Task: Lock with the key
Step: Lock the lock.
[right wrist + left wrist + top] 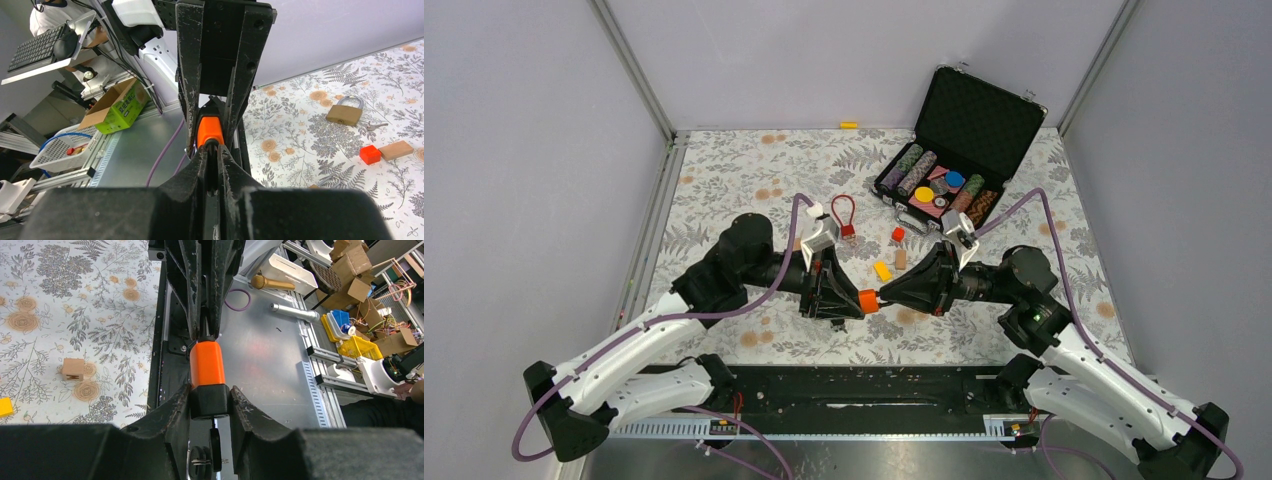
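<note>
An orange padlock (867, 300) with a black base hangs in the air between my two grippers. My left gripper (210, 400) is shut on that black base (210, 401). A black-headed key (215, 440) sticks out of the base toward the left wrist, with more keys on its ring. From the other side, my right gripper (212, 150) is shut on a thin black part at the orange end of the lock (210, 131). In the top view the two grippers, left (861, 300) and right (881, 296), meet tip to tip over the table's near middle.
On the flowered cloth lie a red-looped padlock (844, 225), a brass padlock (345, 111), a red block (897, 234), a wooden block (901, 259) and a yellow block (882, 270). An open black chip case (959, 150) stands at the back right.
</note>
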You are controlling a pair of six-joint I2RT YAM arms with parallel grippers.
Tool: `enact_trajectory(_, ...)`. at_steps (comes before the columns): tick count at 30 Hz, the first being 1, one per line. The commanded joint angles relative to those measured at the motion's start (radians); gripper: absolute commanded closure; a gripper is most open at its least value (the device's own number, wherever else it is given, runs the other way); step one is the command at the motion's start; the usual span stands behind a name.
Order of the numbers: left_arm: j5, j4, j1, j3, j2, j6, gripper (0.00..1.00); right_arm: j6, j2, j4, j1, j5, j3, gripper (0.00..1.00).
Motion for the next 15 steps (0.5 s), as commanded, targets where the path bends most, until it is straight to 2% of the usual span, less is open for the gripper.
enact_trajectory(1,-0.051,0.213,-0.011,0.029,0.030,-0.027,1.00,-0.046,0.037,0.046,0.073,0.085,0.002,1.00)
enact_trajectory(10,-0.253,0.313,-0.007,0.017,0.018,-0.117,1.00,0.004,0.104,0.149,0.159,0.105,-0.015,1.00)
enact_trajectory(13,-0.251,0.293,0.007,0.032,0.014,-0.111,1.00,-0.011,0.087,0.115,0.160,0.131,-0.006,1.00)
enact_trajectory(15,-0.249,0.246,0.016,0.042,0.012,-0.092,1.00,-0.026,0.060,0.035,0.160,0.167,0.019,1.00)
